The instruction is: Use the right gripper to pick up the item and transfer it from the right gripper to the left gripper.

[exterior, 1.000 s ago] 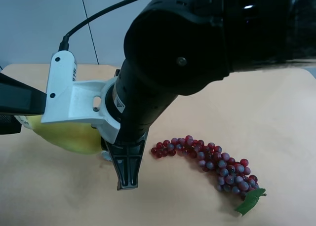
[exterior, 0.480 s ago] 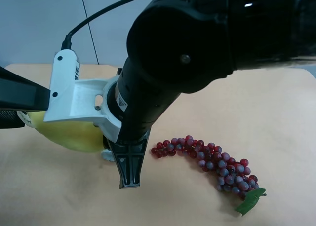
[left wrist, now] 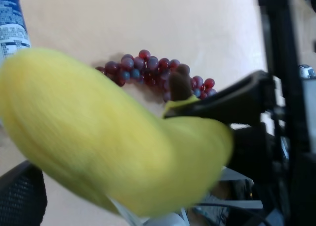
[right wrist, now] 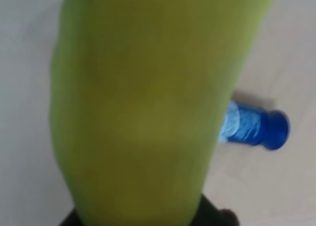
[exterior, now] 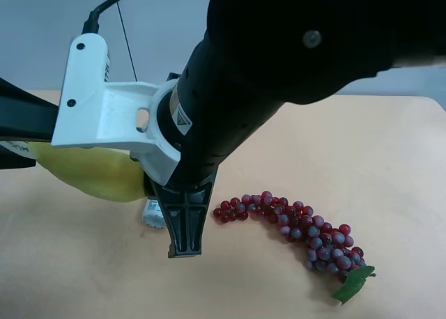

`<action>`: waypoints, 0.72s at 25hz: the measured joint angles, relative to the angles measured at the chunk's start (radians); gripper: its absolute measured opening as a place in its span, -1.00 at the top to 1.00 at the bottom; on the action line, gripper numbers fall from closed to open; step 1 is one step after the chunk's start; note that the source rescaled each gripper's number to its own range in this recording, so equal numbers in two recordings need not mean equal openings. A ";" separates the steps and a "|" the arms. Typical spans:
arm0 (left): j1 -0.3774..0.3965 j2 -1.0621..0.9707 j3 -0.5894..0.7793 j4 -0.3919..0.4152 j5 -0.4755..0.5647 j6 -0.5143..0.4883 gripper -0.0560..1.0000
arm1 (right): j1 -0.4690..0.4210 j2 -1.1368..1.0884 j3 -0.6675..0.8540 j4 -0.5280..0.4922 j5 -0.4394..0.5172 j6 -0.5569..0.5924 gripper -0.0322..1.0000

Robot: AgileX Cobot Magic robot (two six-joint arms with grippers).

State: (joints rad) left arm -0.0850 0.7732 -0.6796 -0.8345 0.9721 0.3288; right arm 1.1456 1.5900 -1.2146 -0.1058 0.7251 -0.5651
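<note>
Above the left half of the bench, I am holding the item in the right gripper, whose fingers are clamping the plush near its brown stem end. One black finger is lying across it just beside the stem tip. The banana's long axis is running left to right in the high view, and its pale tag end is reaching toward the left gripper at the view's left edge. That gripper's dark fingers are standing apart above and below that end. I am seeing no squeeze on the plush, and only one meshed pad is showing in its own wrist view. The banana appears to be hanging clear of the bench, with the blue-capped bottle lying beneath it and the grape bunch well off to the right. I judge the handover is turning on closing those left fingers across the tag end.
</note>
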 joint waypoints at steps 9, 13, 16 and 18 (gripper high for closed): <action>0.000 0.000 0.000 -0.008 -0.002 0.006 -1.00 | 0.000 -0.032 0.000 0.012 -0.004 0.000 0.94; 0.000 0.000 0.000 -0.062 -0.003 0.031 -1.00 | 0.000 -0.034 0.000 0.064 -0.016 -0.006 0.94; 0.000 0.000 0.000 -0.112 -0.004 0.056 -1.00 | 0.000 -0.034 0.000 0.117 -0.025 -0.029 0.94; 0.000 0.000 0.000 -0.127 -0.006 0.070 -1.00 | 0.000 -0.034 0.000 0.152 -0.031 -0.047 0.94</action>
State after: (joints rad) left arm -0.0850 0.7732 -0.6796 -0.9617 0.9662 0.3990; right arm 1.1456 1.5565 -1.2146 0.0460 0.6938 -0.6121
